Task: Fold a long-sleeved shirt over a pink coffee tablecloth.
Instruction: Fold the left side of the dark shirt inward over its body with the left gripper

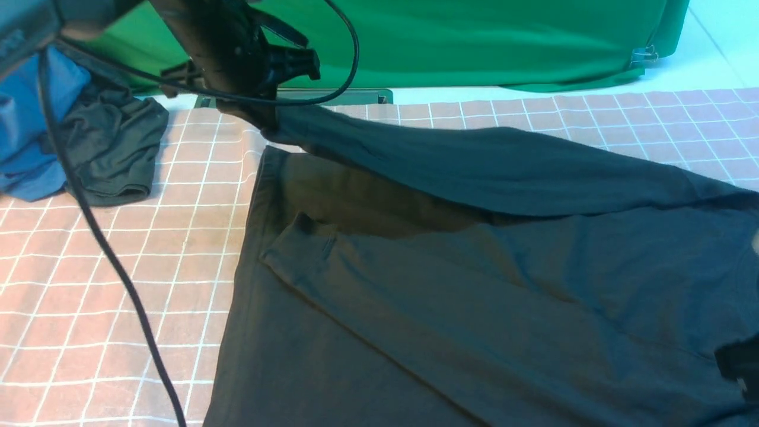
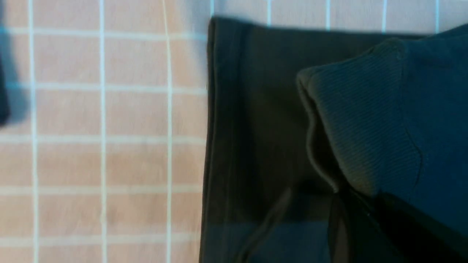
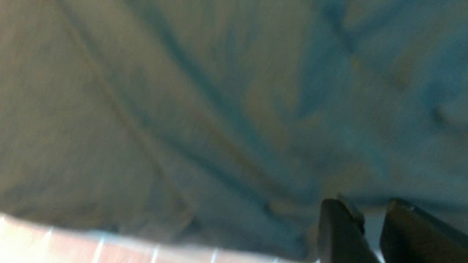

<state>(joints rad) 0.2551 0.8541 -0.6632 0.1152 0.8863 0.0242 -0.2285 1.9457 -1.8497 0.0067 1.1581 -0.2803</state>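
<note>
Two sleeves set my room to move. One sleeve (image 1: 486,169) stretches from my left gripper (image 1: 252,112), above the far left corner of the long-sleeved shirt (image 1: 450,320), across to the right edge of the front view. Its jaws are pressed together on the sleeve's end, holding it above the shirt's body with a shadow beneath. The other sleeve lies folded over the body, its cuff (image 1: 296,234) just inside the shirt's left edge (image 2: 210,146). That edge runs straight down the pink coffee tablecloth (image 1: 107,284), which lies bare to the left of the shirt and beyond it at the far right. A black cable (image 1: 112,261) crosses the bare left stretch.

The shirt's right side and near part are cut off. Of my right gripper (image 3: 363,208) the front view gives only a dark sliver at the right edge. Its own wrist view is blurred and filled with dark fabric, with a strip of pink grid past it. There the jaws stand apart with a pale gap, and I cannot make out anything in it. My left wrist view shows a ribbed cuff (image 2: 365,120) close up, with dark, unclear shapes beside it.

The tablecloth covers the surface. At its far left a blue garment (image 1: 29,118) and a dark grey-green garment (image 1: 112,148) lie heaped, touching. Behind hangs a plain green cloth (image 1: 474,41).
</note>
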